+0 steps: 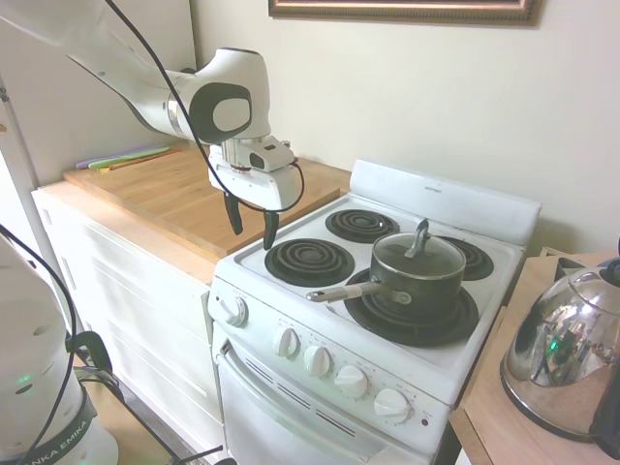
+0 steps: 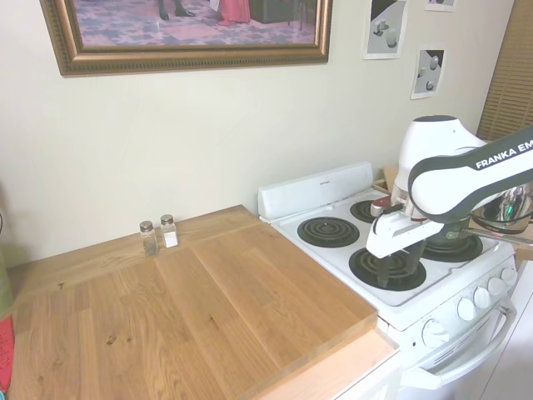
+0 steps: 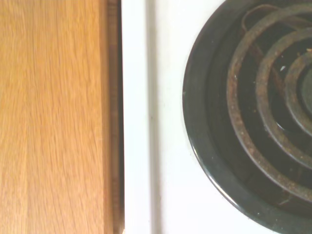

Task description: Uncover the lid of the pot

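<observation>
While my end effector [image 1: 252,225] hangs with fingers apart and empty over the stove's [image 1: 291,291] left edge, beside the front-left coil [image 1: 310,262], nothing is held yet. At about 3 o'clock from it in the first exterior view, the pot [image 1: 418,281] sits on the front-right burner, lid [image 1: 419,255] still on. Glass lid: likely fairly light, rigid, slippery, breakable; best taken by the upright loop handle [image 1: 419,237]. Pot's long handle [image 1: 344,292] points toward me, low, probably clear of my path. Chrome kettle [image 1: 567,354] at far 3 o'clock, apart. Wooden counter [image 1: 184,194] at 9 o'clock. Shakers [image 2: 158,235] far back.
</observation>
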